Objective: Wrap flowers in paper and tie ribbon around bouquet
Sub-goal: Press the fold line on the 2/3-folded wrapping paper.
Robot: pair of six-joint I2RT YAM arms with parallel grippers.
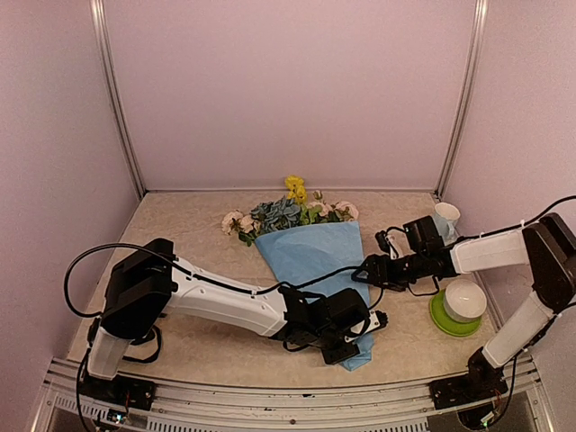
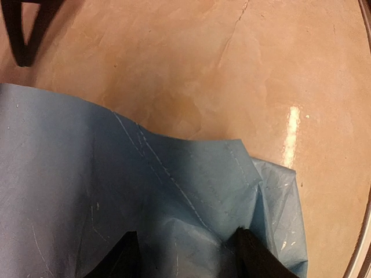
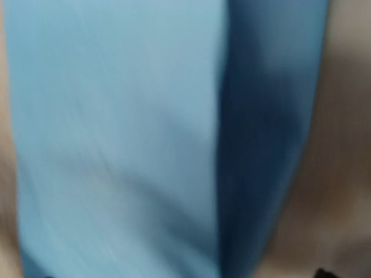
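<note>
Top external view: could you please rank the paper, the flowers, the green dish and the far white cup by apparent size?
1. paper
2. flowers
3. green dish
4. far white cup, though the right arm hides part of it, so its place is unsure.

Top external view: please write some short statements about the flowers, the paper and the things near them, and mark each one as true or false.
1. The flowers lie at the far end of the paper, away from the arm bases. True.
2. The paper is red. False: it is light blue.
3. A white cup stands on a green plate to the right of the paper. True.
4. The left gripper hangs beside the far wall, well away from the paper. False: it is low at the near, narrow end of the paper.
</note>
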